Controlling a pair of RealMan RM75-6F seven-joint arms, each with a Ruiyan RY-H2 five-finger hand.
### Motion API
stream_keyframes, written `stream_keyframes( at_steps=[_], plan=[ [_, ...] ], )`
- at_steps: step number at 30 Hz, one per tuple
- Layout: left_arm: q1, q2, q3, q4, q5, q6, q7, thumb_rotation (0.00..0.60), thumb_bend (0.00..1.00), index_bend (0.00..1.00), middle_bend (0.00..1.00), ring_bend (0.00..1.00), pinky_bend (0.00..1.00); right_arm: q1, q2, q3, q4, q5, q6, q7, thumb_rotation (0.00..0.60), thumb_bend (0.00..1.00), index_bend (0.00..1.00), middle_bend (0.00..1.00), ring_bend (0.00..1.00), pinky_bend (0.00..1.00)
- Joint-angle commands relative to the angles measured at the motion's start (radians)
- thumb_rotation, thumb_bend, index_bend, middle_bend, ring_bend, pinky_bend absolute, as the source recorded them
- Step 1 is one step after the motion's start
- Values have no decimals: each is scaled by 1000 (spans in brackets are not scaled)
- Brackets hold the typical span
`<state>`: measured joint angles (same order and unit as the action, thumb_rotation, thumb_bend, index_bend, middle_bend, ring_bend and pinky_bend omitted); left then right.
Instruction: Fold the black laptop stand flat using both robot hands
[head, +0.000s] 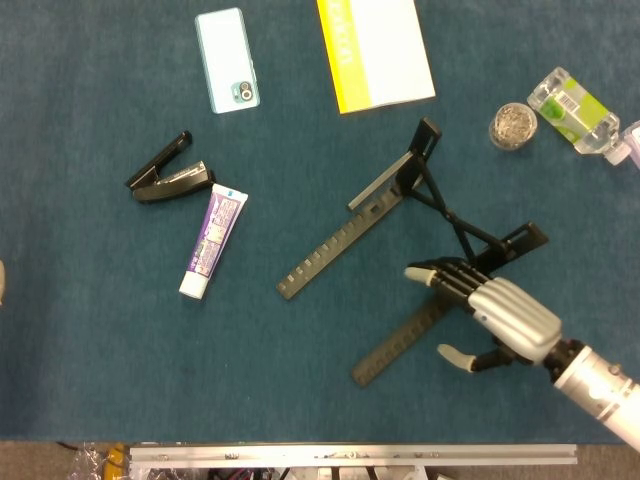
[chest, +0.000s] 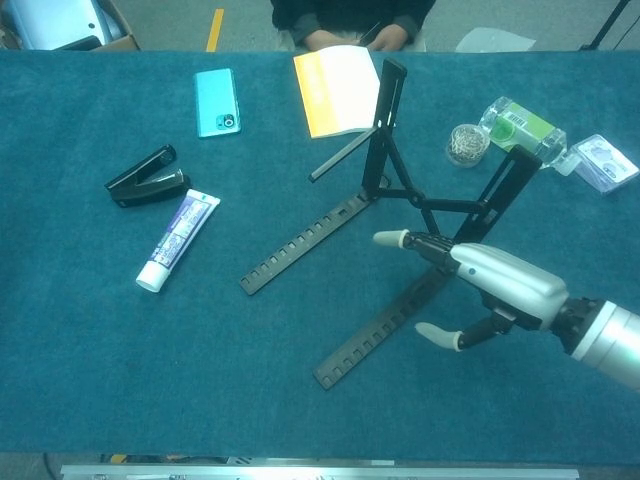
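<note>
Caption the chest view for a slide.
Right hand open over the unfolded black stand; stapler, toothpaste, phone lie left.

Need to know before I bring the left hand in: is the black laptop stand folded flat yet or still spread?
Still spread. In the chest view the laptop stand has both uprights raised off the table, joined by its crossed links, with the right hand beside it.

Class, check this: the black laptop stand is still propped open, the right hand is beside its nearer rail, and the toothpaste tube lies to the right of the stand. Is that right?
One detail is wrong. The toothpaste tube lies to the left of the laptop stand, just below the stapler, as the head view shows. The rest holds: the stand is propped open and the right hand is beside its nearer rail.
</note>
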<state>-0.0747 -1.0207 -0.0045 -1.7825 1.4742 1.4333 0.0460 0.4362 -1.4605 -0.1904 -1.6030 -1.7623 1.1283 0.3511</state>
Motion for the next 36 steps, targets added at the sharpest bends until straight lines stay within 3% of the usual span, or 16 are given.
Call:
stream_keyframes(
  at_steps=[1,17,25,36],
  plan=[
    [2,2,1,0,2,3,-3,600,474,145,50,47,65,8,-27,22,-8,-2,3,-25,600,324,0,74,0,43],
    [21,27,7,-2,10,26,-29,600,474,145,50,47,65,120,-102,197,-84,98,-67,-53,600,323,0,74,0,43],
    [20,30,6,-3,12,26,-31,600,474,146,50,47,65,174,-165,282,-25,197,-120,-76,600,323,0,74,0,42],
    [24,32,5,12,1,22,-51,600,474,146,50,47,65,232,-269,328,124,327,-215,-79,600,323,0,75,0,41]
  ],
)
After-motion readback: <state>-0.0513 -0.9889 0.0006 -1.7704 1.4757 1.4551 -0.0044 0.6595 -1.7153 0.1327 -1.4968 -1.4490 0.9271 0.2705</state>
